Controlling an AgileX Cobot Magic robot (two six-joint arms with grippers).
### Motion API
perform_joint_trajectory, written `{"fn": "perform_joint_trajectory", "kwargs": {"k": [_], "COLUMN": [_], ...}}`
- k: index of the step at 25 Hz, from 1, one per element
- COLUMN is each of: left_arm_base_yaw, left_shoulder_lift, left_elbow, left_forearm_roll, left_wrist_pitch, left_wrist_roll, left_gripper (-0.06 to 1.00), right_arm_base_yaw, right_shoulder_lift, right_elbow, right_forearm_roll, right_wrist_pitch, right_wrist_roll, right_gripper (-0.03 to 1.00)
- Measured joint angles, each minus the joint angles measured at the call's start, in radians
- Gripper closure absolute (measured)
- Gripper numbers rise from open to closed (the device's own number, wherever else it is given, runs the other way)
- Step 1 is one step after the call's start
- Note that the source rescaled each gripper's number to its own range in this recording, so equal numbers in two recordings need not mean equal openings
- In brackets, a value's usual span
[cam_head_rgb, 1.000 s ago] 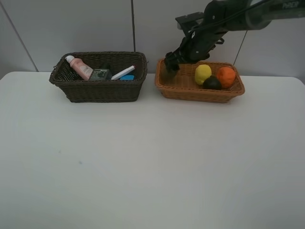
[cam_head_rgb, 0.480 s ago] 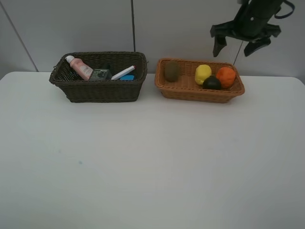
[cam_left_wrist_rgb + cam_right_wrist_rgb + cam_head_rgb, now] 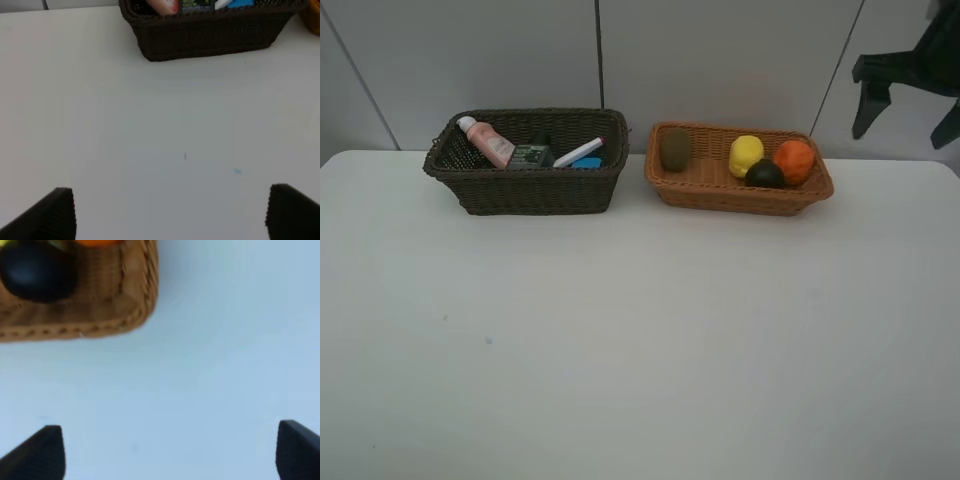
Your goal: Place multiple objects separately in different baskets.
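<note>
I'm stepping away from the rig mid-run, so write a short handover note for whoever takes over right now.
Right end effector: open, empty, raised at the table's far right edge, clear of the baskets.
Left end effector: open, empty, over bare table in front of the dark basket.
Dark basket holds the pink bottle, dark bottle, marker and a blue item.
Tan basket holds the kiwi, lemon, mangosteen and orange.
Done: nothing loose shows on the table.
Left: probably only parking the arms.
</note>
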Motion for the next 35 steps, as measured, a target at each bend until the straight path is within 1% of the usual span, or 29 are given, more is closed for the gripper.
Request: {"fn": "perform_joint_trajectory", "kwargs": {"k": [6, 11, 16, 21, 26, 29, 33, 35], "left_arm_base_yaw": [0.000, 0.000, 0.000, 0.000, 0.000, 0.000, 0.000, 0.000], "left_shoulder_lift": [0.000, 0.000, 0.000, 0.000, 0.000, 0.000, 0.000, 0.000], "left_elbow": [0.000, 0.000, 0.000, 0.000, 0.000, 0.000, 0.000, 0.000], "left_forearm_roll": [0.000, 0.000, 0.000, 0.000, 0.000, 0.000, 0.000, 0.000], "left_wrist_pitch": [0.000, 0.000, 0.000, 0.000, 0.000, 0.000, 0.000, 0.000], "left_wrist_roll": [0.000, 0.000, 0.000, 0.000, 0.000, 0.000, 0.000, 0.000], "left_gripper": [-0.06, -0.06, -0.06, -0.06, -0.06, -0.06, -0.06, -0.06], "right_arm_base_yaw": [-0.001, -0.001, -0.001, -0.001, -0.001, -0.001, -0.001, -0.001], "right_shoulder_lift": [-0.357, -0.675, -1.005, -1.344, -1.628, -1.732, -1.751, -1.751], "right_elbow": [0.353, 0.565, 0.727, 0.834, 0.908, 0.928, 0.960, 0.969], "right_forearm_roll": [0.033, 0.035, 0.036, 0.035, -0.004, -0.006, -0.006, 0.011], "right_wrist_pitch": [-0.142, -0.178, -0.185, -0.158, -0.115, -0.080, -0.031, -0.036], "right_wrist_roll": [0.014, 0.020, 0.029, 0.032, 0.033, 0.031, 0.017, -0.009], "right_gripper": [-0.03, -0.03, -0.03, -0.03, -0.03, -0.03, -0.03, -0.03]}}
